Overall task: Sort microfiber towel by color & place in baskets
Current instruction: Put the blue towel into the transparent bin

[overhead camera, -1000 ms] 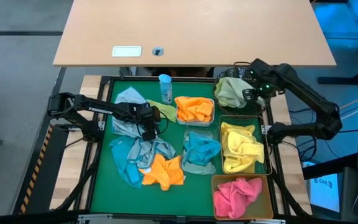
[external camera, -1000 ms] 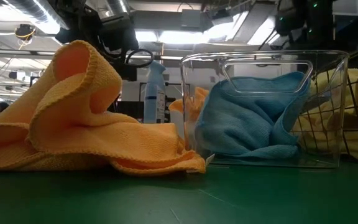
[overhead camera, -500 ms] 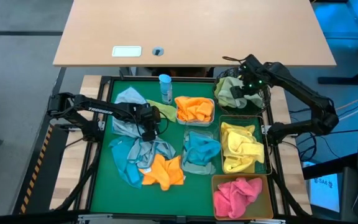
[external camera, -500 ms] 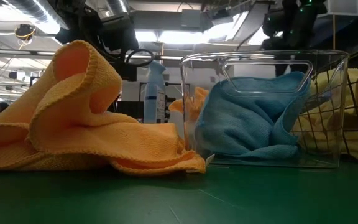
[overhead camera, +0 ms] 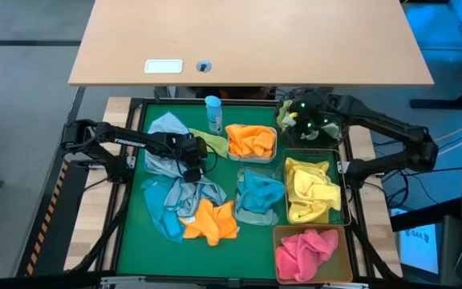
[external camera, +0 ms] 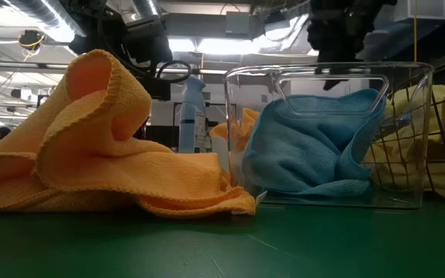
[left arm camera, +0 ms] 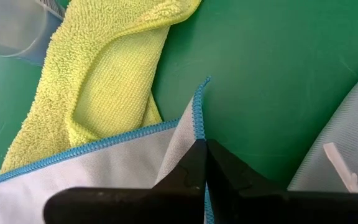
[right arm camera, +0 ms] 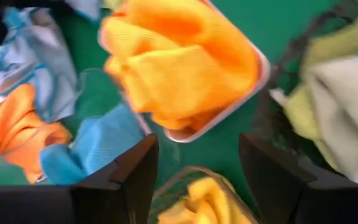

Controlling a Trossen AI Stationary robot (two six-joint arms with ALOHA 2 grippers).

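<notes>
My left gripper (overhead camera: 192, 167) is low over the loose towels on the green mat and shut on a grey-blue microfiber towel (left arm camera: 92, 174) with a blue hem. That towel lies partly over a light green one (left arm camera: 98, 81). More loose towels lie near it: orange (overhead camera: 211, 221), teal (overhead camera: 157, 210) and pale blue (overhead camera: 167, 124). My right gripper (right arm camera: 197, 180) is open with nothing between its fingers, above the black round basket (overhead camera: 327, 138) that holds light green towels (overhead camera: 295, 120). My left gripper pinches the grey-blue towel's hemmed corner (left arm camera: 195, 121) between its two shut fingers. The fingers come down at it from above. The rest of the towel lies slack on the mat and on the light green towel.
The white tub (overhead camera: 251, 141) holds orange towels, the clear tub (overhead camera: 259, 195) teal ones, the rectangular wire basket (overhead camera: 311, 189) yellow ones and the amber tub (overhead camera: 311, 253) pink ones. A blue-capped bottle (overhead camera: 212, 112) stands at the mat's far edge.
My right gripper has gone toward the table's left edge, from the far right corner to above the black basket. The left arm and the towels have kept their places.
</notes>
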